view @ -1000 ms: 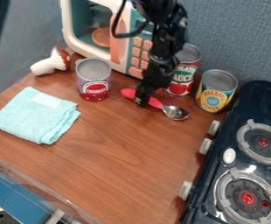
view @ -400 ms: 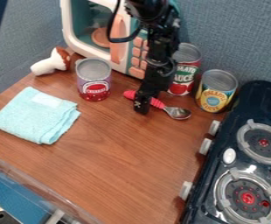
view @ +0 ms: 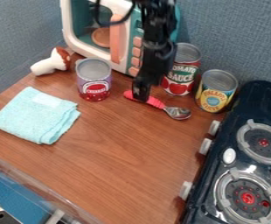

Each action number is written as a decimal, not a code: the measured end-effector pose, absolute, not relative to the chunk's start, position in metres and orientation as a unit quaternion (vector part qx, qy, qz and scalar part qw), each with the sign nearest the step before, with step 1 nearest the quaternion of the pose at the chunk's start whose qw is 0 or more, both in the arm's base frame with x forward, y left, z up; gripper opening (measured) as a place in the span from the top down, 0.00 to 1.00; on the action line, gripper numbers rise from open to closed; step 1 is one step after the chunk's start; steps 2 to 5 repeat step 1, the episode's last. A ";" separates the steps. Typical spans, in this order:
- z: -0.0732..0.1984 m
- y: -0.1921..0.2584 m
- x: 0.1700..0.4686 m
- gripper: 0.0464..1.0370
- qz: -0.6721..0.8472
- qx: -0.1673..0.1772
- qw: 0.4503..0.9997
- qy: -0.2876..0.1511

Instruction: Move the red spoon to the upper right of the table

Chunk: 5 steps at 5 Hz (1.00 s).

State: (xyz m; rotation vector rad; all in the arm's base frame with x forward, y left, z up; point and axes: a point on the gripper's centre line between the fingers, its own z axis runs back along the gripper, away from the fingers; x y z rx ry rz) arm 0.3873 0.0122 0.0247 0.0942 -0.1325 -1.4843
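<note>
While the light-blue cloth [view: 33, 116] lies folded at the left of the wooden table [view: 120, 157], a white-and-brown toy [view: 51, 63] rests behind it, near the wall. Next to the right, a can with a red label [view: 93, 81] stands upright in front of a toy microwave [view: 69, 35]. Microwave: white frame, peach handle, column of peach buttons; a peach disc [view: 101, 37] visible inside.

Near the middle, the black arm [view: 156, 41] comes in from the top edge. Its gripper [view: 140, 96] points down over the handle of the red spoon [view: 156, 103]; whether it is spread, pressed together or pinching the handle, cannot tell. Spoon: toward the back of the table, right of the red-labelled can, handle end to the left, metal bowl to the lower right.

Behind the spoon, a tomato can [view: 180, 74] stands upright. Further right, a can with a yellow label [view: 215, 94] stands upright, near the spoon's bowl. At far right, a dark toy stove [view: 225, 140]: two round grey burners, pale knobs along its left side.
</note>
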 end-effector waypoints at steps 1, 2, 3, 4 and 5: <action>0.056 0.026 0.376 0.04 -0.677 0.055 0.727 -0.106; 0.056 0.026 0.376 0.04 -0.677 0.055 0.727 -0.106; 0.056 0.026 0.376 0.04 -0.677 0.055 0.727 -0.106; 0.056 0.026 0.376 0.04 -0.677 0.055 0.727 -0.106; 0.056 0.026 0.376 0.04 -0.677 0.055 0.727 -0.106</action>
